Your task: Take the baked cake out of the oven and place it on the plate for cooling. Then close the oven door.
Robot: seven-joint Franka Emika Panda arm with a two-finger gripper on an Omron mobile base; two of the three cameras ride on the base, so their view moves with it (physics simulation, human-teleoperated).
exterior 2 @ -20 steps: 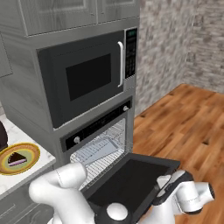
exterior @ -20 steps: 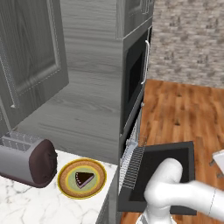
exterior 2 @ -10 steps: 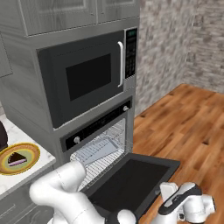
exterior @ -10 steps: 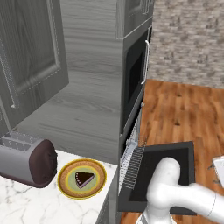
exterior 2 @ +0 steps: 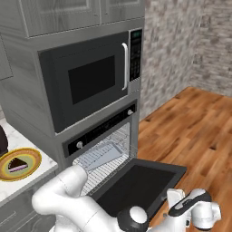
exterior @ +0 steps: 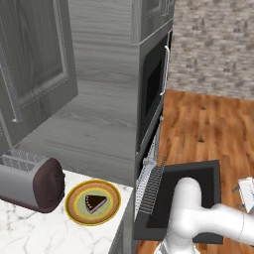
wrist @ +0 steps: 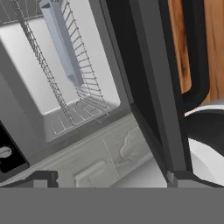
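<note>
One dark wedge of baked cake (exterior: 95,202) sits on the plate (exterior: 74,211) at seven o'clock in the left base view, while the oven door (exterior 2: 138,185) hangs down open and the gripper (wrist: 111,178), jaws spread wide and empty, faces its edge.

A glossy white, rounded arm (exterior 2: 68,195) is seen with a dark circular joint cap (exterior 2: 131,217) and a black-trimmed white wrist (exterior 2: 195,208).
</note>
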